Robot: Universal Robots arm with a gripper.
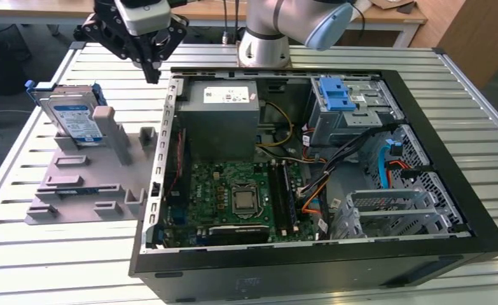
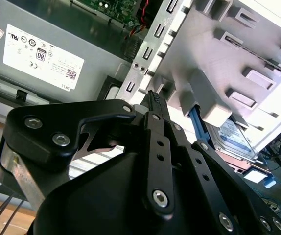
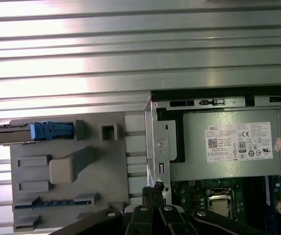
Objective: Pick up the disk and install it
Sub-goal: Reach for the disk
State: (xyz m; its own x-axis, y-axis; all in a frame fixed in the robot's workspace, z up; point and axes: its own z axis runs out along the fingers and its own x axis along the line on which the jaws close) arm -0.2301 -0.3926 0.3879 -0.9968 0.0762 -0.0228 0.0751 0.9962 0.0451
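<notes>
1 disk [image 1: 72,119], upright in the grey fixture [image 1: 79,190], frame left: we are judging it rigid, weighty, shock-sensitive, best held by its long edges. Gripper [image 1: 151,63], upper left: closed, empty.

Slatted metal table [image 1: 53,267] under open computer case [image 1: 299,274] and grey fixture plate [image 1: 96,184].

Can't see the lower corner of the disk [image 1: 70,117], masked by the fixture post [image 1: 106,127] at its four o'clock; can't follow the arm [image 1: 270,32] past the exterior view's twelve o'clock edge.
</notes>
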